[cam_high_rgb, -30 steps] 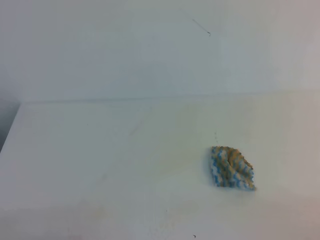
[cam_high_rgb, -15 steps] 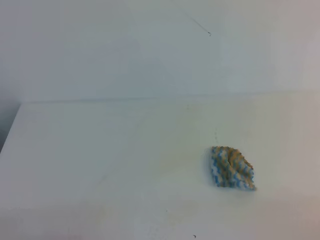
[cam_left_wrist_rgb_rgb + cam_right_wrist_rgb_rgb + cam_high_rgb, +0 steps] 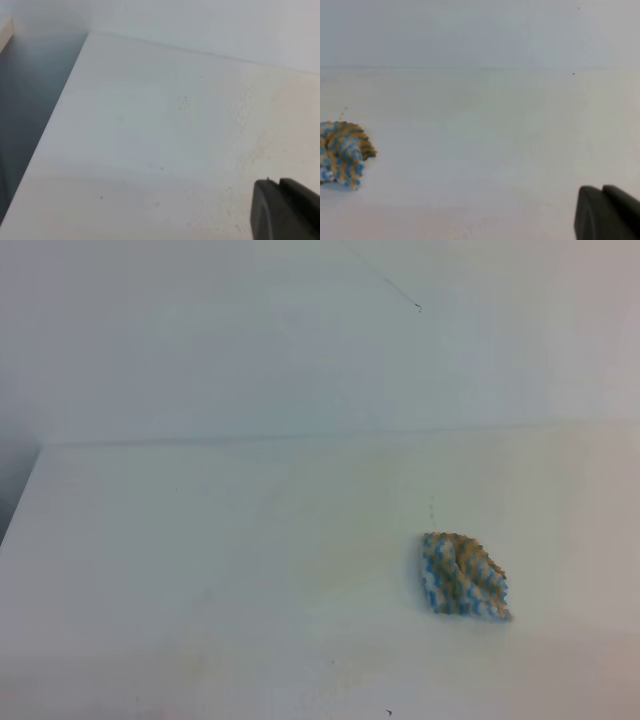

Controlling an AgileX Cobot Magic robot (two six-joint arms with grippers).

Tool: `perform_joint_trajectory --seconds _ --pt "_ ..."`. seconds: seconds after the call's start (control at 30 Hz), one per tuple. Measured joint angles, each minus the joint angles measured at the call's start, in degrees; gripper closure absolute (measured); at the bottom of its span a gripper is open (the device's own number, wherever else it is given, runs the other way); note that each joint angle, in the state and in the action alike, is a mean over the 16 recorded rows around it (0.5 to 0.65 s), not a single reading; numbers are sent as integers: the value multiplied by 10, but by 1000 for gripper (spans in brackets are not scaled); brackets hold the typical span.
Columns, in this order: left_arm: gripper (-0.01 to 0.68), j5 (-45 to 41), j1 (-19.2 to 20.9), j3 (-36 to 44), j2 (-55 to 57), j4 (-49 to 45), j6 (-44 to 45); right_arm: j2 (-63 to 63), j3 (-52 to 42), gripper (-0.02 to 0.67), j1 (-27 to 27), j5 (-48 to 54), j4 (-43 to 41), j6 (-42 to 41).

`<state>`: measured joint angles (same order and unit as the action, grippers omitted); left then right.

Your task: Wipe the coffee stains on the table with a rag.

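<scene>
The rag (image 3: 463, 576), a crumpled cloth with wavy blue, white and tan stripes, lies alone on the white table (image 3: 200, 540), right of the middle. The right wrist view shows the rag (image 3: 342, 155) at its far left, well away from my right gripper (image 3: 601, 189), whose black fingers sit pressed together at the bottom right, shut on nothing. My left gripper (image 3: 278, 182) appears in the left wrist view's bottom right corner over bare table (image 3: 150, 125), its fingers also together. The coffee stains are a few small, faint brown spots just behind the rag. Neither gripper appears in the exterior high view.
A pale wall (image 3: 300, 340) rises behind the table's far edge. The table's left edge (image 3: 55, 115) drops to a dark gap (image 3: 25, 100). A tiny dark speck (image 3: 388, 712) lies near the front.
</scene>
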<state>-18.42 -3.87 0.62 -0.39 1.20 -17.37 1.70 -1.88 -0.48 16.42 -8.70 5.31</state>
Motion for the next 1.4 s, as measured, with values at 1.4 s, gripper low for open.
perform_joint_trajectory --seconds 1.4 --pt "674 -1 12 -3 2 0 0 0 0 652 0 0 0 -1"
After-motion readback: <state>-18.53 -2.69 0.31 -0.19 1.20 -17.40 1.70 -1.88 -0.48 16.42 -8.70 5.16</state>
